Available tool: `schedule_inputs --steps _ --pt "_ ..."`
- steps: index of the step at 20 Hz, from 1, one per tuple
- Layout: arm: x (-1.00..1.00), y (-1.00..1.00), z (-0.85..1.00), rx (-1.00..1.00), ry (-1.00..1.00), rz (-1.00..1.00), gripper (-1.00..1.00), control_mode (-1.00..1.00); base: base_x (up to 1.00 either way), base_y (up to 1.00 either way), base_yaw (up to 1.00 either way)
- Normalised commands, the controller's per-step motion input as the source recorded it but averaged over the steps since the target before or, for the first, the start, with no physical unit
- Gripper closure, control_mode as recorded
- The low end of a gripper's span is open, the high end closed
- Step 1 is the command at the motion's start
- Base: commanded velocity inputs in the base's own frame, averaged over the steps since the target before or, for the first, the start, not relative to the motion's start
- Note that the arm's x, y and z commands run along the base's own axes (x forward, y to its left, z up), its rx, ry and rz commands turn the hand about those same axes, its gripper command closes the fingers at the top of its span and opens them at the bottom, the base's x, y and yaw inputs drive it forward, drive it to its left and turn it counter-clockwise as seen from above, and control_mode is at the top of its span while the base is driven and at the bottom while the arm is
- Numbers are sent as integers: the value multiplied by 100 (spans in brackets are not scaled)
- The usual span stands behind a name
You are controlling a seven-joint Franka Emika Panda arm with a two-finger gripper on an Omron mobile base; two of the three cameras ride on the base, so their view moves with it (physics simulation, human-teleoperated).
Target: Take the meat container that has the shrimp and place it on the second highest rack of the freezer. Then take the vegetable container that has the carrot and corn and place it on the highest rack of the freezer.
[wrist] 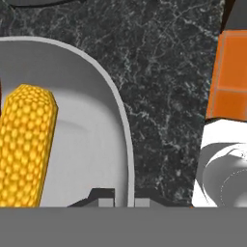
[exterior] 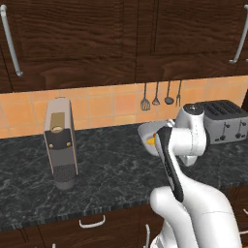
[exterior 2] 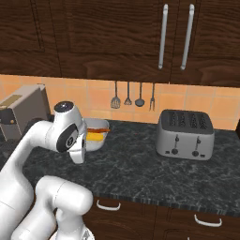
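Observation:
The vegetable container (wrist: 91, 120) is a rounded pale grey dish holding a yellow corn cob (wrist: 26, 144). It stands on the dark marble counter (exterior: 106, 169), behind my arm in both base views (exterior: 147, 134) (exterior 2: 97, 136). An orange carrot (exterior 2: 101, 130) lies across it beside the corn (exterior 2: 95, 137). My gripper (wrist: 124, 197) is shut on the dish's front rim, with one fingertip on each side of the wall. The meat container, the shrimp and the freezer are out of view.
A tall grey coffee machine (exterior: 60, 143) stands left of the dish and a silver toaster (exterior 2: 185, 133) to its right. Kitchen utensils (exterior 2: 133, 96) hang on the orange tiled wall behind. Dark wood cabinets (exterior 2: 117, 37) hang above the counter.

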Motion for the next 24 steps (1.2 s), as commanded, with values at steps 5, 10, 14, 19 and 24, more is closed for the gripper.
schedule_inputs --steps 5,10,14,19,24 --pt "-31 23 51 4 6 -4 100 -100 0 0 0" --pt "-19 15 49 6 1 -2 100 -100 0 0 0" --pt "-47 0 32 2 1 0 100 -100 0 0 0" --pt "-42 1 17 0 1 0 100 -100 0 0 0" --pt "-45 0 5 0 0 0 100 -100 0 0 0"
